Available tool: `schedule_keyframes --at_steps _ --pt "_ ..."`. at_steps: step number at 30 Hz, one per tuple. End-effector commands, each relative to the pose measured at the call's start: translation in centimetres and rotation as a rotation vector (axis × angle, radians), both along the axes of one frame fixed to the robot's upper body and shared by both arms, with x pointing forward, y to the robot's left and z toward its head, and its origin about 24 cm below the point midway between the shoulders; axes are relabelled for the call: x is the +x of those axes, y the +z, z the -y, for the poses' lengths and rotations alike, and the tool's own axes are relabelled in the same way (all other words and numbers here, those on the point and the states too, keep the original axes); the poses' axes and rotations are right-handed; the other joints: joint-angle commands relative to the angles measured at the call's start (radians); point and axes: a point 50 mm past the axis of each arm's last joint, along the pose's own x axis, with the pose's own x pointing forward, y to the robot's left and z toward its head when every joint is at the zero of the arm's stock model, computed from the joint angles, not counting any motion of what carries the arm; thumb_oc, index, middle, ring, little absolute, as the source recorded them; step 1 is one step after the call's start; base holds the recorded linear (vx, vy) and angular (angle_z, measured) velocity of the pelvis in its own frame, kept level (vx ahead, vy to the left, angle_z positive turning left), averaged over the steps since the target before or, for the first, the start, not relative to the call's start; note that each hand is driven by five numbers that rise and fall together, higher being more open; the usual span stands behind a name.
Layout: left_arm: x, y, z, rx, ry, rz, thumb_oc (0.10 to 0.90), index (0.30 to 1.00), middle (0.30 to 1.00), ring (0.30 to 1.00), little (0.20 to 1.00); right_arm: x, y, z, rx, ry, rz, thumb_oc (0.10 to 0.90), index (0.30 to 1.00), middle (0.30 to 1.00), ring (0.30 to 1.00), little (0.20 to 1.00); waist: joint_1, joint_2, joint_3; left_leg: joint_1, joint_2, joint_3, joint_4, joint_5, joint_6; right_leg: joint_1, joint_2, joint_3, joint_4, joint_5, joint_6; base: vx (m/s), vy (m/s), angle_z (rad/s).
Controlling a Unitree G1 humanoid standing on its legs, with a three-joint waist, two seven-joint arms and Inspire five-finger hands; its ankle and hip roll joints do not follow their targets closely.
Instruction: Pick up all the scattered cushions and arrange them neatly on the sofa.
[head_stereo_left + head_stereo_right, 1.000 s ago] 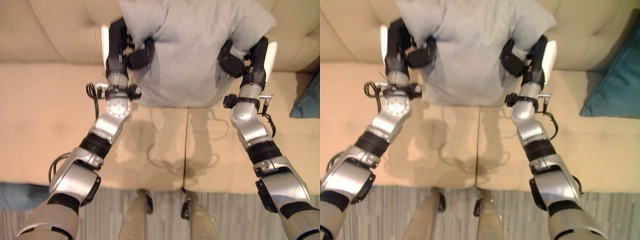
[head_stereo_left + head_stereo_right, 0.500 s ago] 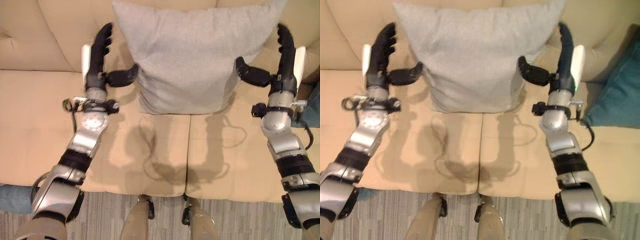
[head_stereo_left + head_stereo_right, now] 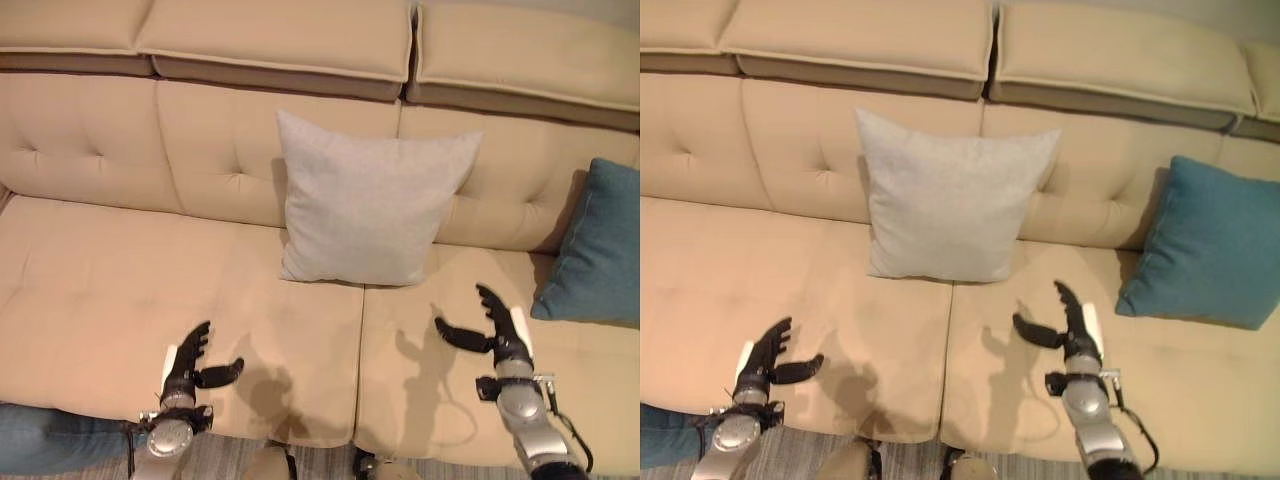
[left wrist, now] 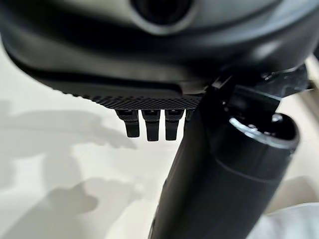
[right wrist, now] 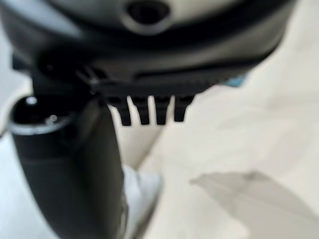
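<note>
A: What took up most of the scene?

B: A wide beige upholstered sofa (image 3: 120, 290) with a tufted backrest and two seat cushions meeting at a seam.

A: And the cushions on it?

B: A square light grey fabric cushion (image 3: 365, 200) stood upright on the seat, leaning on the backrest, right over the seat seam. A square teal fabric cushion (image 3: 1205, 240) leaned against the backrest too, well apart from the grey cushion, toward the robot's right. A patch of blue fabric (image 3: 50, 440) showed at the sofa's front edge, far to the left of the grey cushion; I couldn't tell what it was.

A: Where were the hands?

B: Both hung over the seat in front of the grey cushion, well apart from it and touching nothing. The dark left hand (image 3: 188, 368) was near the sofa's front edge, left of the grey cushion. The dark right hand (image 3: 497, 335) was to its right, nearer the teal one.

A: How were they set?

B: On each hand the fingers (image 4: 149, 124) were straight and spread, thumb held out to the side, holding nothing.
</note>
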Motion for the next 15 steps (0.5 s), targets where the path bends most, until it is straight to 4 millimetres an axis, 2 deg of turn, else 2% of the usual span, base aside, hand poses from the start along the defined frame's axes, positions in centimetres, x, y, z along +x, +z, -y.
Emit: schedule_keyframes --at_steps 1,4,6,7,8,9,11,13,15 --pt "1.8 1.1 -0.4 0.026 -0.028 0.071 0.8 0.9 0.9 0.9 0.9 0.7 1.8 0.8 -0.043 0.017 0.1 0.8 0.9 0.9 0.9 0.9 0.013 -0.017 -0.107 0.076 0.005 0.038 0.009 -0.094 -0.033 -0.047 -0.026 -0.029 0.007 -0.008 0.038 -0.03 -0.08 0.02" --pt "-0.9 -1.6 0.3 -0.015 -0.01 -0.066 0.8 0.9 0.9 0.9 0.9 -0.2 0.2 0.5 -0.01 0.002 0.046 0.8 0.9 0.9 0.9 0.9 0.022 -0.017 -0.096 0.083 0.013 0.032 0.038 -0.094 -0.035 -0.028 -0.021 -0.036 0.007 -0.024 0.032 -0.07 -0.074 0.04" --pt "-2.1 -2.9 0.9 -0.039 0.0 -0.136 0.8 0.9 0.9 0.9 0.9 -0.4 -0.6 0.3 0.0 -0.004 0.012 0.8 0.9 0.9 0.9 0.9 0.025 -0.029 -0.072 0.039 0.012 0.028 0.146 -0.121 -0.037 -0.027 -0.034 -0.042 0.007 -0.024 0.025 -0.19 -0.084 0.17" --pt "-2.8 -3.6 1.0 -0.045 0.006 -0.177 0.8 0.9 0.9 0.9 0.9 -0.4 -1.0 0.2 0.005 -0.001 -0.006 0.8 0.9 0.9 0.9 0.9 0.029 -0.037 -0.058 0.031 0.005 0.027 0.212 -0.176 -0.034 -0.027 -0.042 -0.042 0.007 -0.018 0.02 -0.26 -0.058 0.48" --pt "-4.6 -5.0 1.4 -0.055 0.021 -0.271 0.8 0.9 0.9 0.9 0.9 -0.6 -1.6 0.0 0.01 -0.001 -0.038 0.8 0.9 0.9 0.9 0.9 0.033 -0.047 -0.052 0.034 -0.027 0.0 0.31 -0.233 -0.027 -0.029 -0.053 -0.042 0.007 -0.004 0.013 -0.2 -0.032 0.57" --pt "-4.6 -5.0 1.3 -0.054 0.021 -0.27 0.8 0.9 0.9 0.9 0.9 -0.6 -1.6 0.0 0.01 -0.001 -0.037 0.8 0.9 0.9 0.9 0.9 0.031 -0.048 -0.053 0.03 -0.03 -0.002 0.31 -0.229 -0.026 -0.032 -0.056 -0.044 0.007 -0.003 0.013 -0.14 -0.008 0.43" --pt "-6.0 -6.0 1.7 -0.059 0.021 -0.347 0.8 0.9 0.9 0.9 0.9 -1.1 -2.6 0.0 0.002 0.004 -0.098 0.8 0.9 0.9 0.9 0.9 0.026 -0.049 -0.053 0.062 -0.042 -0.001 0.377 -0.27 -0.024 -0.034 -0.06 -0.046 0.007 0.015 0.011 -0.09 0.023 -0.11" --pt "-7.1 -6.8 2.1 -0.058 -0.001 -0.42 0.8 0.9 0.9 0.9 0.9 -1.6 -3.7 0.2 -0.007 0.006 -0.164 0.8 0.9 0.9 0.9 0.9 0.009 -0.036 -0.075 0.148 -0.054 0.019 0.364 -0.313 -0.02 -0.047 -0.06 -0.056 0.007 0.035 0.015 -0.09 0.083 0.01" --pt "-7.2 -7.0 2.2 -0.057 0.0 -0.432 0.8 0.9 0.9 0.9 0.9 -1.8 -4.1 0.2 0.002 0.002 -0.186 0.8 0.9 0.9 0.9 0.9 -0.002 -0.035 -0.081 0.176 -0.065 0.019 0.333 -0.31 -0.021 -0.057 -0.065 -0.063 0.011 0.048 0.017 -0.07 0.075 0.25"
